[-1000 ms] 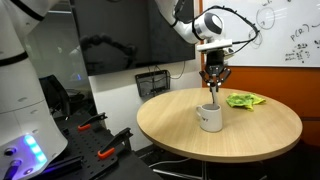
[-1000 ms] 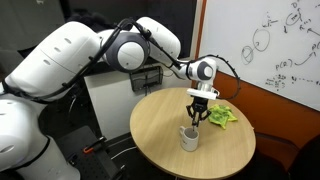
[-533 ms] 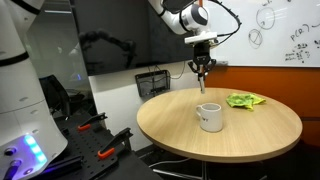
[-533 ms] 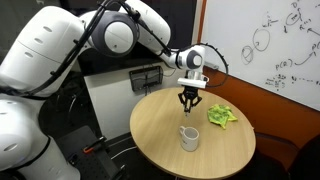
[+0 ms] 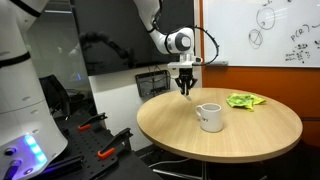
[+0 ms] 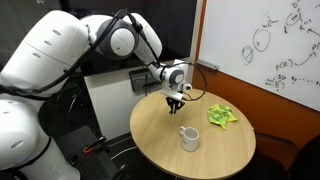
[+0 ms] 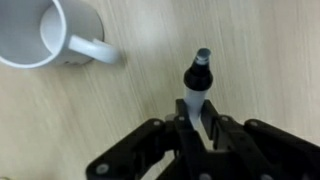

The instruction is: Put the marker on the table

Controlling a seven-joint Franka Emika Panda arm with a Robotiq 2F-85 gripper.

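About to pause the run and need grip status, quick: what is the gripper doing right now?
Gripper: closed on the marker, holding it over the table.

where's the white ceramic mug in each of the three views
Exterior view: the white ceramic mug stands on the round light wood table, below and right of the gripper.
Exterior view: the mug stands near the table's middle, below and right of the gripper.
Wrist view: the mug is in the top left corner, handle pointing right.
Shared landmark: the gripper, shut on the slim marker.
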